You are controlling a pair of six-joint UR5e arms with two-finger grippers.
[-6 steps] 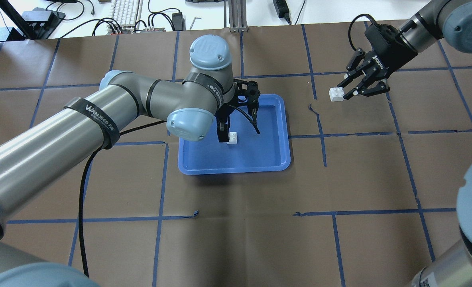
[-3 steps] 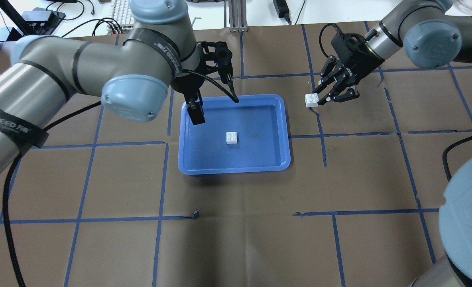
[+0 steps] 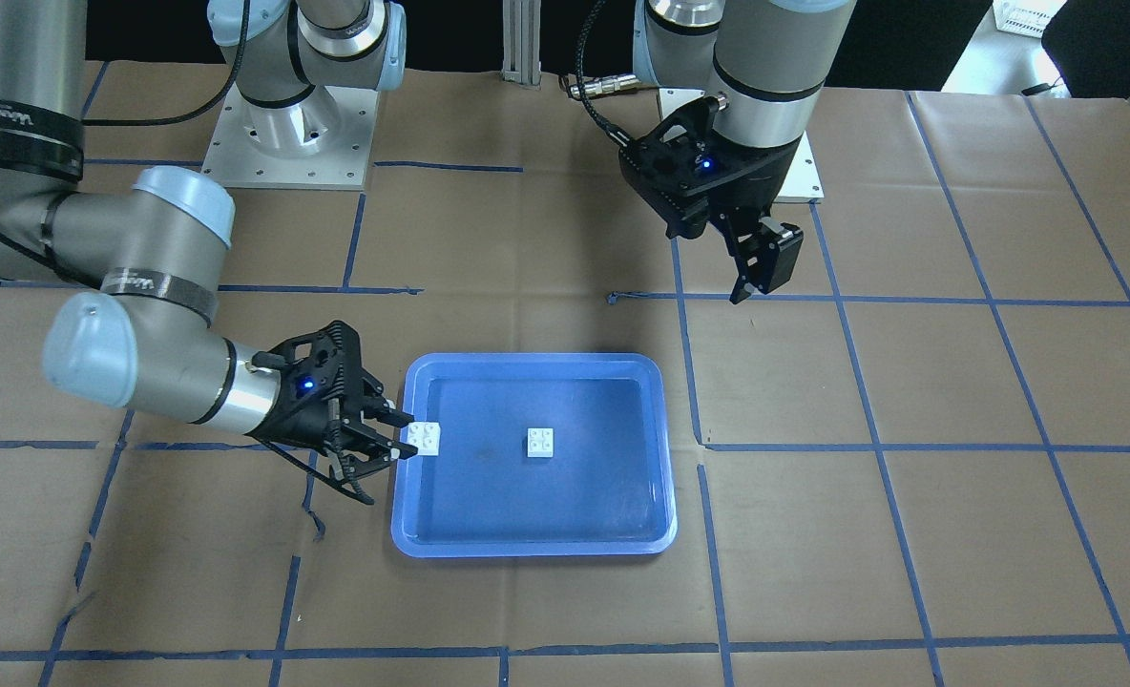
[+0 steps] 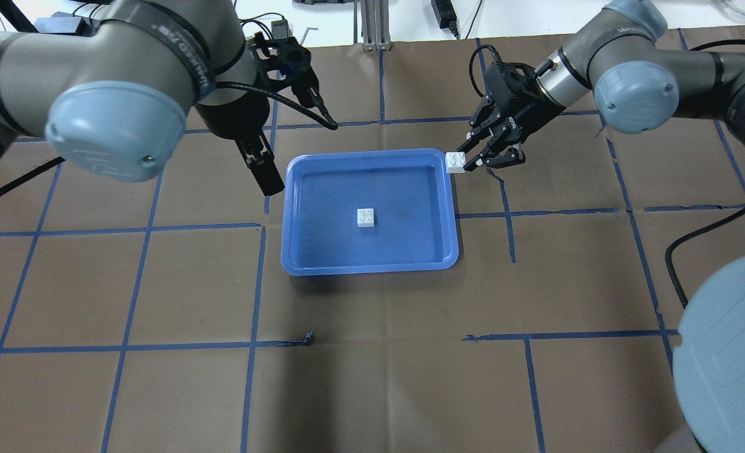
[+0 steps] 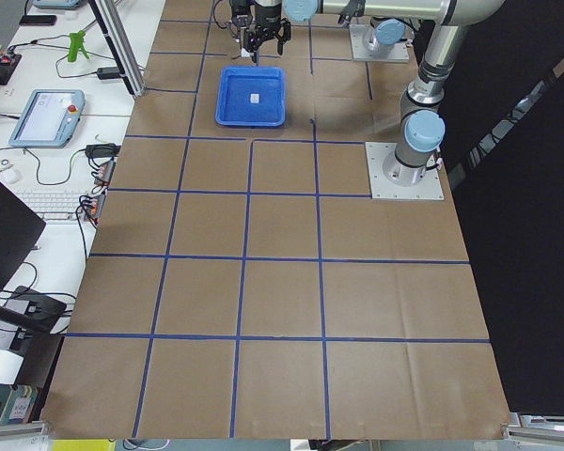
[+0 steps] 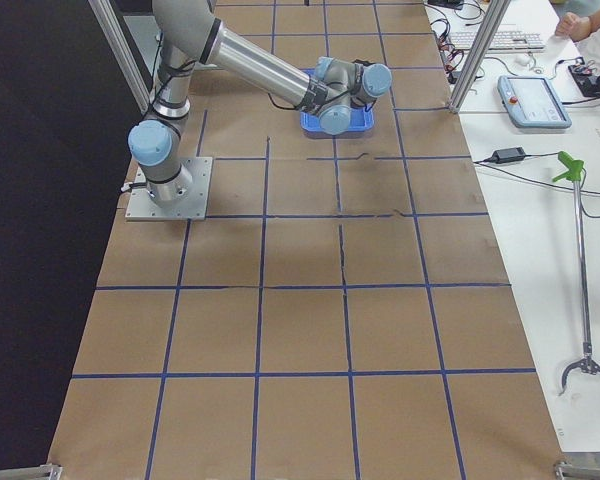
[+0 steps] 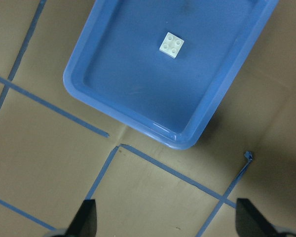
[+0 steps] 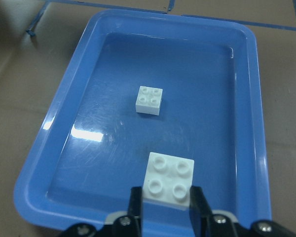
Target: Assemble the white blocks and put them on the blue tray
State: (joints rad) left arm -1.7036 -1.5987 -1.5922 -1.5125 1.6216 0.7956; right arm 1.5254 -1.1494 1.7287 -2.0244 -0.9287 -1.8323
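A studded square white block (image 4: 454, 162) sits clamped in the right pincer (image 4: 465, 165) at the glossy tray's (image 4: 372, 269) 1 o'clock corner; the left pincer (image 7: 167, 217) gapes, mostly cropped.

Left end effector (image 7: 167, 219) raised, pointing down, fingers spread wide. Right end effector (image 4: 464, 165) low, angled, pinching small white studded plastic brick (image 4: 455, 162).

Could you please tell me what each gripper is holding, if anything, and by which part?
The right gripper pinches one white block by two opposite sides, studs up. The left gripper is open and empty.
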